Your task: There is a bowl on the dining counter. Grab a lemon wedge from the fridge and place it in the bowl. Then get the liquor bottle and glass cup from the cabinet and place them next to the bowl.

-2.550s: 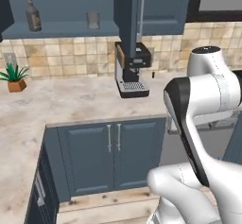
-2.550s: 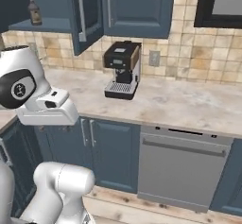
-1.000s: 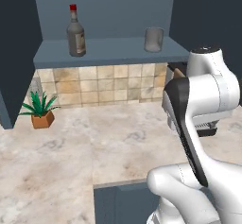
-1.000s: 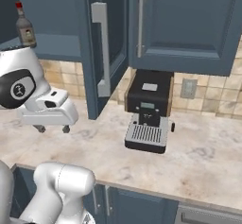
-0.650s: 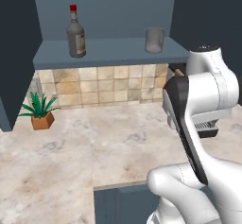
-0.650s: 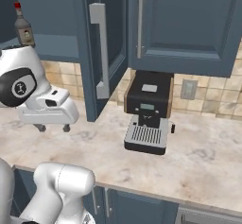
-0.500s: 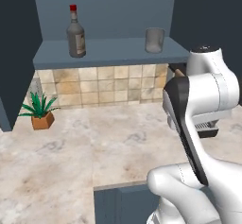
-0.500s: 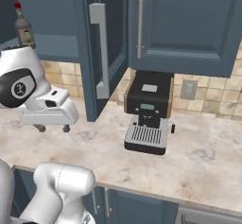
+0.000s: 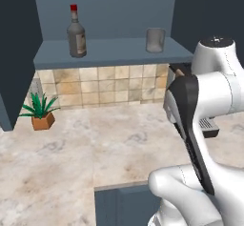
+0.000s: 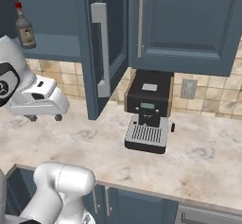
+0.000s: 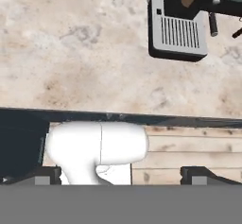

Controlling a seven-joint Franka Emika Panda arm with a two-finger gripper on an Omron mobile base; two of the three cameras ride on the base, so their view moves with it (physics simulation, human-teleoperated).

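The cabinet (image 9: pixel 109 54) stands open, its door (image 10: pixel 101 48) swung out. On its shelf the liquor bottle (image 9: pixel 76 34) with a red cap stands at the left, also visible as the bottle (image 10: pixel 24 29). The glass cup (image 9: pixel 155 40) stands at the shelf's right. My gripper (image 10: pixel 45 118) hangs open over the stone counter, below and to the right of the bottle, pointing down with nothing between its fingertips (image 11: pixel 45 173). The bowl, lemon wedge, fridge and dining counter are out of view.
A black coffee machine (image 10: pixel 149 109) stands on the counter right of the open door, seen from above as the coffee machine (image 11: pixel 177 29). A potted plant (image 9: pixel 40 113) sits at the back left. The counter's front edge (image 11: pixel 118 117) lies under the hand, with wooden floor (image 11: pixel 189 147) beyond.
Since the earliest frames the whole picture has shifted: the base came closer to the open cabinet. Over the last second my arm has shifted slightly, and the gripper stays open.
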